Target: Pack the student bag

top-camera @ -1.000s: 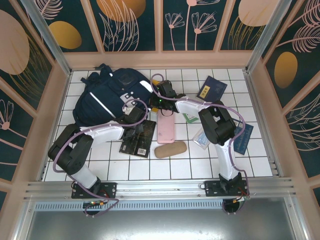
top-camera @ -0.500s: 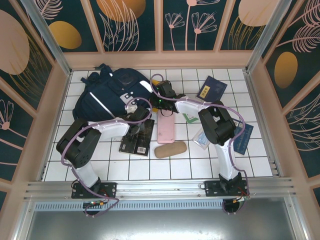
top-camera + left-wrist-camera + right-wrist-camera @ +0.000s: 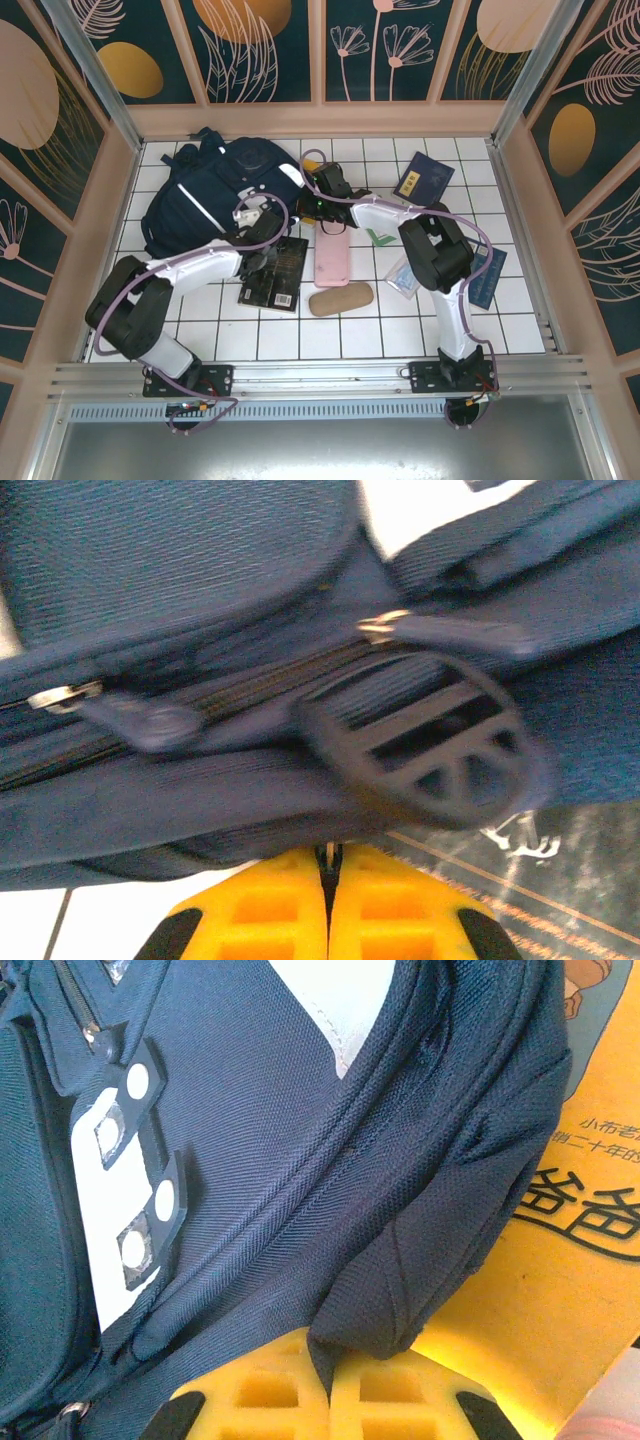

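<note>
The student bag is a large navy backpack lying at the back left of the tiled table. My left gripper is at its near right edge. In the left wrist view the yellow jaws are shut right under the bag's lower seam. A thin dark sliver of the bag is pinched between the tips, below a zip and a round plastic buckle. My right gripper is at the bag's right corner. It is shut on a fold of the bag's navy fabric, above a yellow book.
A dark book lies by my left wrist, with a pink case and a brown glasses case to its right. A navy booklet, a green-white card and a blue book lie near the right arm. Walls enclose the table.
My left gripper has shut and moved from over the dark book up to the bag's edge, and its elbow swung left. The bag shifted slightly left. The right arm stayed put.
</note>
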`<state>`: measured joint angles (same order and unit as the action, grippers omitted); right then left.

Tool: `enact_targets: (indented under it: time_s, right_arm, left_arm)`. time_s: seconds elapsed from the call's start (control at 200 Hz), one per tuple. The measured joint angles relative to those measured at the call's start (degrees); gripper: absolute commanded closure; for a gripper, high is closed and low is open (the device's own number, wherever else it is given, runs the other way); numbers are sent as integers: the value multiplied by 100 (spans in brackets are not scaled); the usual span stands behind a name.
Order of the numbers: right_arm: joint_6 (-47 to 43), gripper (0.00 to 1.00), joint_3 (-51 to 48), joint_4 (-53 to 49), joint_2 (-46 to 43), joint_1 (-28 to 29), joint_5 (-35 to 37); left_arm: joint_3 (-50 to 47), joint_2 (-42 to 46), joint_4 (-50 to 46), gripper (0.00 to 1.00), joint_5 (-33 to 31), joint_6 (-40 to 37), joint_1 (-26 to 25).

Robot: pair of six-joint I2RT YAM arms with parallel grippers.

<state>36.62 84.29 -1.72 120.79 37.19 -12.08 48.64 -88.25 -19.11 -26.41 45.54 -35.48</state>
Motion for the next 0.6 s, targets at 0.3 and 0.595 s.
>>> enact_targets:
  time_s: [0.3, 0.595]
  right_arm:
    - [-24, 100, -120, 15, -55, -251, -92]
    - [-197, 83, 66, -221, -52, -619, -129]
  left_arm:
    - [-1025, 1237, -468, 100, 177, 151, 765]
    - [-1248, 1991, -632, 100, 702, -50, 914]
